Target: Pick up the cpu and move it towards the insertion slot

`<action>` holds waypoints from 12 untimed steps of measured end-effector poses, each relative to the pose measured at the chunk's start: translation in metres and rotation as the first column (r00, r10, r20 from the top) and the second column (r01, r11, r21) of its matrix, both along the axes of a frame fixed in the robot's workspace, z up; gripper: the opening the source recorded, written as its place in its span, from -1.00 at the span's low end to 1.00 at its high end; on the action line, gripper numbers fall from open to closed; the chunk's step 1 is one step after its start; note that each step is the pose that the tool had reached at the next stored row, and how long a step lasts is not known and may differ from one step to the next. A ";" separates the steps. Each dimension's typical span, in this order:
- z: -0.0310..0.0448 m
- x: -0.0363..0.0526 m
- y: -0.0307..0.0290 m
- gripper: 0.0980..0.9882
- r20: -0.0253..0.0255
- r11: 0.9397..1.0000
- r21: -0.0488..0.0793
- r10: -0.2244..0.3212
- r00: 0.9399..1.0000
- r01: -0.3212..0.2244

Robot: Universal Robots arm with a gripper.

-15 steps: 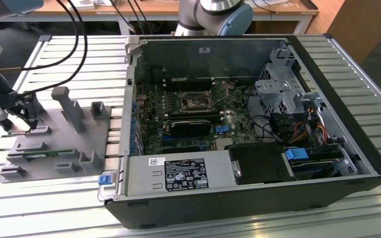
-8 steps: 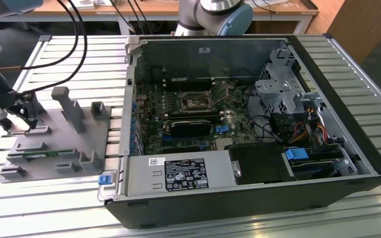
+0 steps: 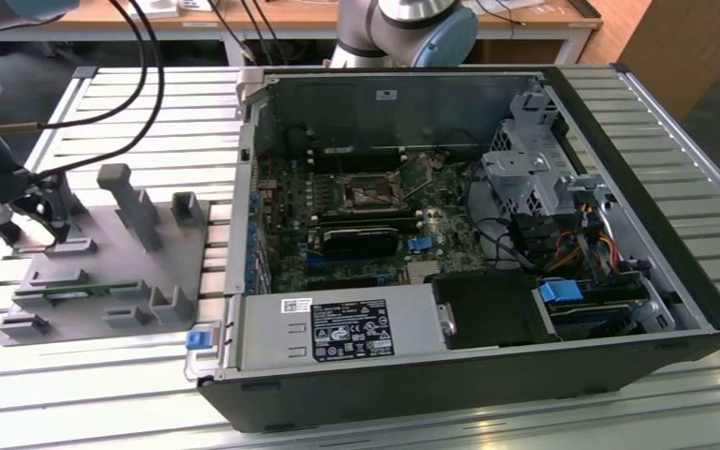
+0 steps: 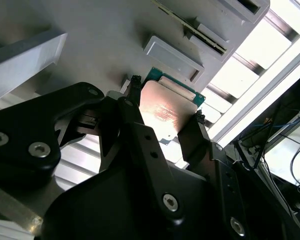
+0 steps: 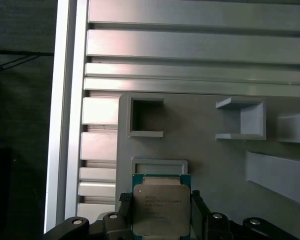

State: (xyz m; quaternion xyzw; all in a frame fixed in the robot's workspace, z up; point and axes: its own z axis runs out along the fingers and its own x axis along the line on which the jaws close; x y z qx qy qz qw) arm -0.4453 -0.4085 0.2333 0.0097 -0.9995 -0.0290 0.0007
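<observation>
While black jaws are clasping 1 square silver-topped cpu [image 5: 161, 210] over 1 grey plastic fixture [image 5: 210, 165], 1 dark metal-framed insertion slot [image 3: 369, 192] is sitting inside 1 open black computer case [image 3: 460, 386] on the slatted metal counter [image 3: 110, 389].

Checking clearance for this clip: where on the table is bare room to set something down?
Bare slats of the table lie on the camera side of the grey fixture in the exterior view, and beyond it, under hanging cables. Crowded: the fixture's blocks, where the gripper grips the cpu, and the open computer case.
</observation>
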 end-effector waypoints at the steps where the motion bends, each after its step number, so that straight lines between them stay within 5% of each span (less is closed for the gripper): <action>1: 0.0003 0.0000 0.0000 0.00 0.000 1.000 0.000 0.000 1.000 0.000; 12: 0.0043 0.0000 0.0001 0.00 0.000 1.000 0.000 0.000 1.000 0.000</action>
